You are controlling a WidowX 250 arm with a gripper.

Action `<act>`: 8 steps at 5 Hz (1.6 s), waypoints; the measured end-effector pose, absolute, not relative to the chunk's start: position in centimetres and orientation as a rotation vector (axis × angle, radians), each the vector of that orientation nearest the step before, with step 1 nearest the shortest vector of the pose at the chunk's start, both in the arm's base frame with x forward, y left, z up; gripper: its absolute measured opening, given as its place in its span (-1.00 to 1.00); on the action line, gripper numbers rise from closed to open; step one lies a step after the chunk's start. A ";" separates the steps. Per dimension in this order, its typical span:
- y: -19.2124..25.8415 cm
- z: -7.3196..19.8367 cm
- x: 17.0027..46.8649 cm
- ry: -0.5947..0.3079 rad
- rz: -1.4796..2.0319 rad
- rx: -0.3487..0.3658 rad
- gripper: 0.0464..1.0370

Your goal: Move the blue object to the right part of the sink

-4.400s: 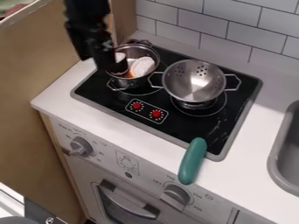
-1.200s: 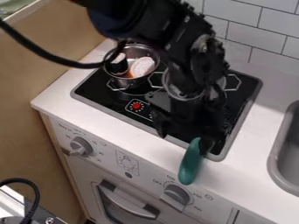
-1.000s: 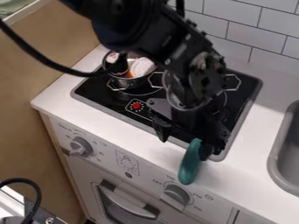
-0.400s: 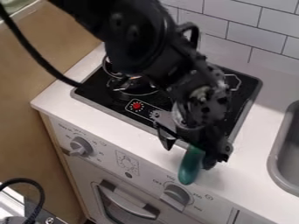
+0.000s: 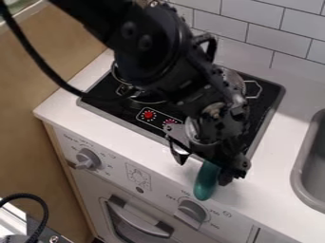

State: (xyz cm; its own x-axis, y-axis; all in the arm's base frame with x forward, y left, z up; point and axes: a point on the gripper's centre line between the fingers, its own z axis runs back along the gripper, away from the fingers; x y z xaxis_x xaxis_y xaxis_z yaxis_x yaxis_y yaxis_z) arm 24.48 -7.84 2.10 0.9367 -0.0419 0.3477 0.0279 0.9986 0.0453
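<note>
1. Jaws of the black gripper (image 5: 204, 172) stood wide apart, one on each side of the upper part of the blue-green object (image 5: 205, 184). From my place in the room, I could not tell whether the right one was touching it.

2. This object, long and with a rounded end, lay at the front edge of the white counter (image 5: 120, 137), near the front right corner of the black cooktop (image 5: 105, 107). Its lower end pointed towards the right oven knob (image 5: 190, 213), and its upper end was hidden by the gripper.

3. Concerning the sink (image 5: 297, 178), it was at the right side of the counter, well apart from the object.

4. The robot arm (image 5: 149, 52) came from the upper left and hung over the cooktop, with a black cable (image 5: 38, 64) curving beside it.

5. Behind the arm I saw a part of the metal colander (image 5: 234, 81), with its handle (image 5: 253, 89) on the right. More to the left was a metal pot (image 5: 115, 73), also mostly covered by the arm.

6. Two red dials were on the front part of the cooktop, and the left dial (image 5: 148, 115) was the easier one to see.
</note>
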 end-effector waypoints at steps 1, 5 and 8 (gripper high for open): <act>-7.6 1.6 24.4 -0.360 -0.023 0.025 0.33; -6.9 5.1 24.8 -0.292 0.030 -0.109 -0.40; -11.5 7.6 29.8 -0.343 0.193 -0.141 -0.39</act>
